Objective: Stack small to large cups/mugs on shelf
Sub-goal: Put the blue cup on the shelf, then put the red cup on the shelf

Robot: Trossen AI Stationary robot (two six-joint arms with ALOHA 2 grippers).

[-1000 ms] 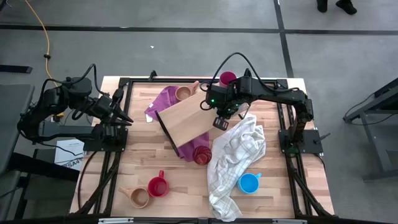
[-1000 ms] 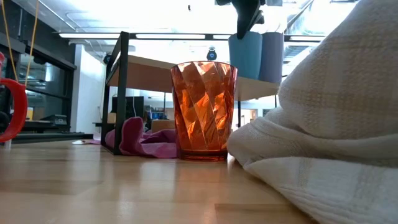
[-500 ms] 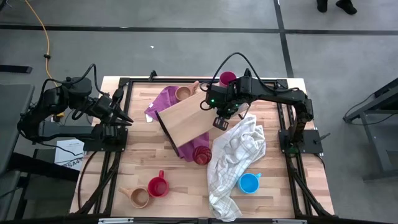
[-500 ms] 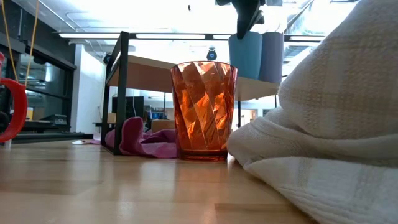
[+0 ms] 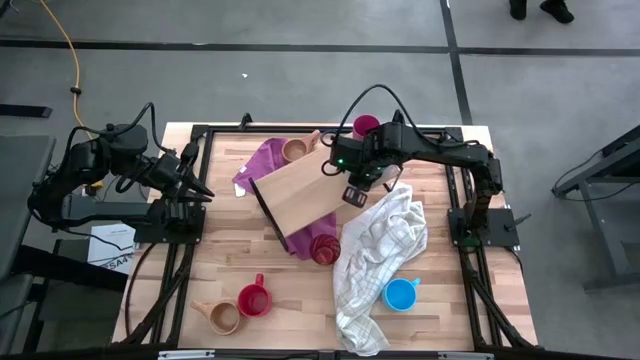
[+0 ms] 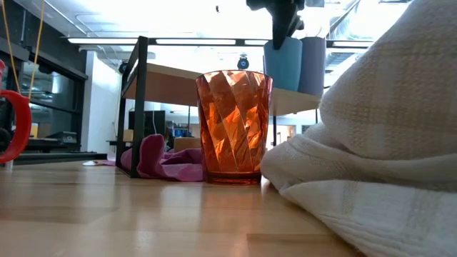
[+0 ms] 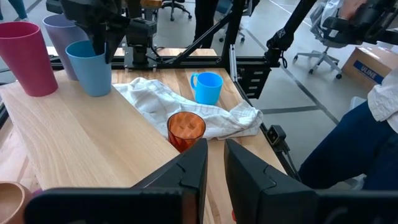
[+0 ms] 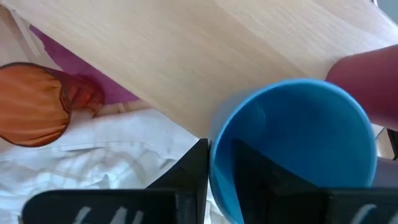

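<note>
Right hand (image 8: 208, 180): fingers straddle the blue tumbler's (image 8: 292, 149) rim, slightly parted, grip unclear.
Blue tumbler: upright on shelf (image 5: 298, 192), beside lavender tumbler (image 6: 312, 64).
Left hand (image 7: 214, 165): narrowly parted, empty, at the worktop's (image 5: 290, 300) left edge.

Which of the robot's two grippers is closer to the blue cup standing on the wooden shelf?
The right. The right gripper is directly at the blue cup, its fingers straddling the rim. The left gripper waits far off at the table's left edge, beyond the shelf.
</note>
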